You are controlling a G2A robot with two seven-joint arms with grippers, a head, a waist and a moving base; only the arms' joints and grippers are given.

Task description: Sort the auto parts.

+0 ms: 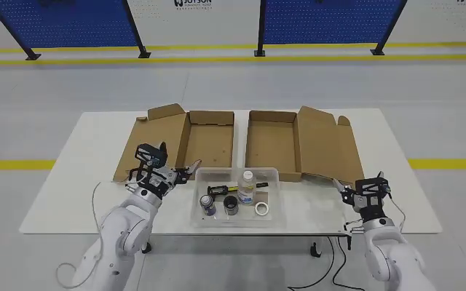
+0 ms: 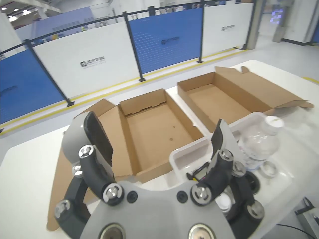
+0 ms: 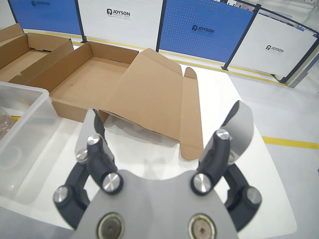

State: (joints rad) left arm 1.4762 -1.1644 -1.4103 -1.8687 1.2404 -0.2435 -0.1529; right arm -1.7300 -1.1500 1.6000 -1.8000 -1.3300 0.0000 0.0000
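We are at the opening of the sort, as we judge it; both cardboard boxes look bare inside and every part lies in the clear bin. The left pincer stands with its jaws apart and nothing between them, hanging just beside the bin's near-left corner; the right pincer is likewise spread and empty, well apart from the bin on its other side, so the bin sits between the two. The parts lie just beyond and inward of the left pincer: a clear bottle standing upright, a white ring, a dark can and some small black pieces we cannot name. The left box opens straight ahead of the left pincer; the right box lies ahead of the right pincer and to its inner side; all rest on the white table. The next move, we think, calls for the left pincer to swing over the bin's wall, drop onto one part with jaws wide, and close squarely; the bottle may tip.
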